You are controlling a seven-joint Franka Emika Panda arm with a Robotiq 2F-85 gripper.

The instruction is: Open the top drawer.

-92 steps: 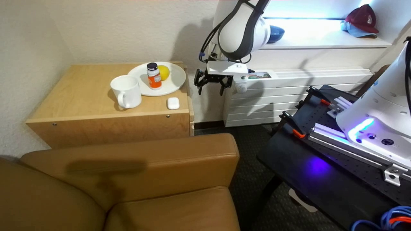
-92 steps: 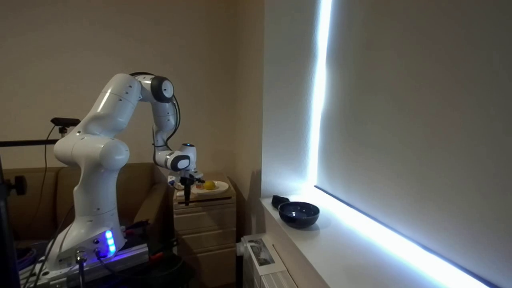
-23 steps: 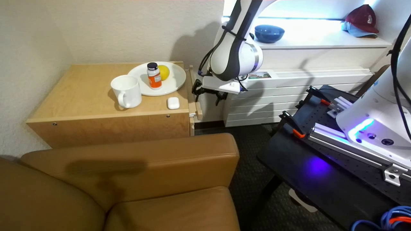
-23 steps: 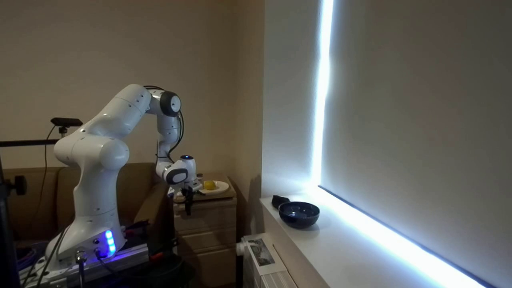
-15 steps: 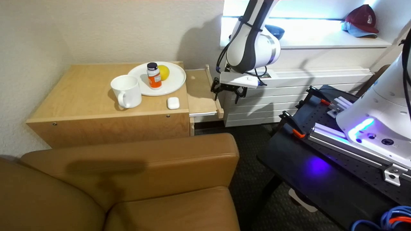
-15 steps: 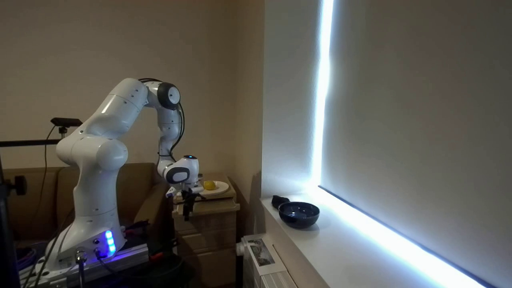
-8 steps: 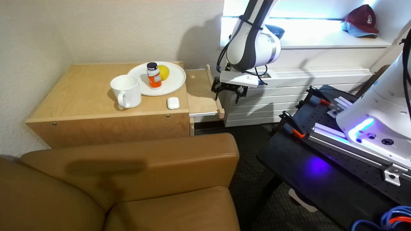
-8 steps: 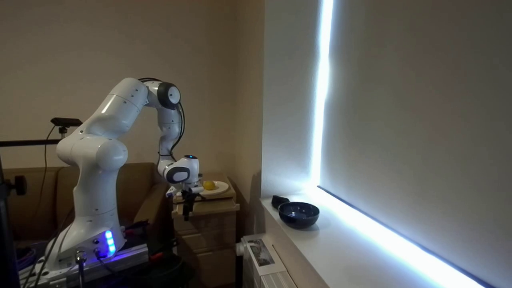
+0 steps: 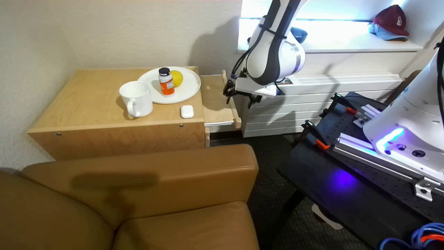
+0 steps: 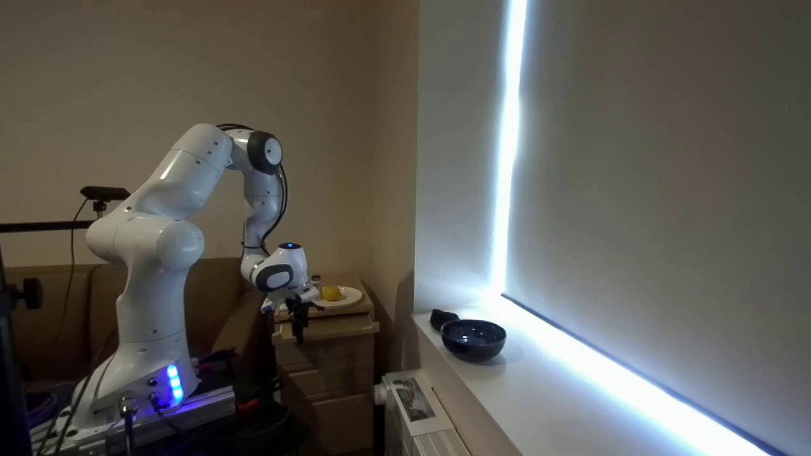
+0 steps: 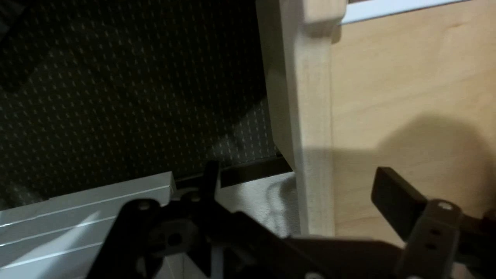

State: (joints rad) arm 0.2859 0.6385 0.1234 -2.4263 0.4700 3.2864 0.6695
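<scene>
The top drawer (image 9: 215, 104) of the light tan cabinet (image 9: 93, 104) is pulled out, and its pale inside floor shows. It also stands out in an exterior view (image 10: 345, 327). My gripper (image 9: 239, 103) is open at the drawer's front board. In the wrist view my gripper (image 11: 297, 170) has its jaws wide apart, with the front board (image 11: 316, 162) between them and touching neither finger. One finger (image 11: 397, 197) is over the drawer's inside, the other beyond its outer face. The gripper holds nothing. The exact fingertip height against the board is hard to tell.
A white mug (image 9: 136, 99), a white plate (image 9: 189, 83) with a bottle (image 9: 167, 83) and a yellow fruit (image 9: 177, 79), and a small white case (image 9: 187, 111) stand on the cabinet. A brown sofa (image 9: 145, 173) is in front. A white slatted radiator (image 9: 312, 104) is beside the gripper.
Over the last seconds the top drawer has slid out from nearly shut. Since half a second ago my gripper has risen and shifted slightly toward the cabinet; the drawer has hardly moved.
</scene>
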